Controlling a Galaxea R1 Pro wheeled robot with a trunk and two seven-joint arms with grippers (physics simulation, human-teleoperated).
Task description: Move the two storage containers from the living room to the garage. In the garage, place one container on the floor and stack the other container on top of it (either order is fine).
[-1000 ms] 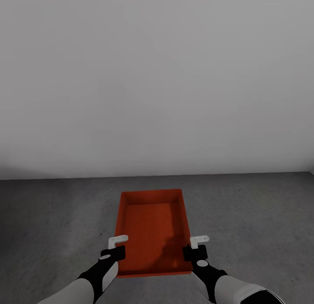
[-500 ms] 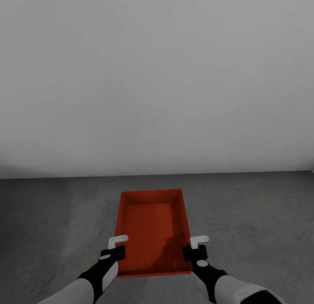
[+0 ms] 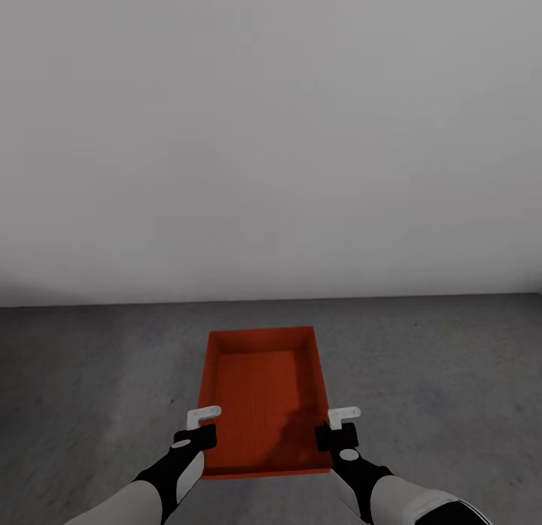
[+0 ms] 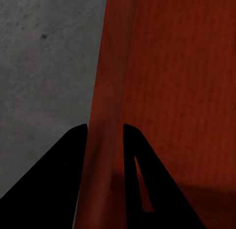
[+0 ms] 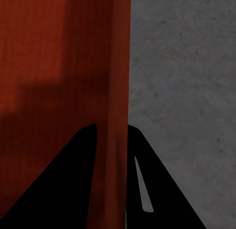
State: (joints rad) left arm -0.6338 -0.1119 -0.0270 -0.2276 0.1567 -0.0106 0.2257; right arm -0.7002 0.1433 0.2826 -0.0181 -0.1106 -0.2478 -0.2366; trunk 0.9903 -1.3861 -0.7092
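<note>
Nearest the robot, the left claw [image 3: 197, 435] and the right claw [image 3: 335, 433] each grip a long side wall of one storage container [image 3: 263, 397], close to its near corners. In the left wrist view the dark fingers [image 4: 59, 184] sit one on either side of the thin orange-red wall, clamped on it; the right wrist view shows that claw's fingers [image 5: 73, 184] pinching the opposite wall in the same way. The container is a single open-topped rectangular bin, empty, with a finely ribbed flat bottom, held level between the two arms above the floor [image 3: 90, 374], its long axis pointing away from the robot. No writing or label can be read on it. Beyond its far end the dark grey speckled concrete runs to a plain grey-white wall [image 3: 271, 134].
</note>
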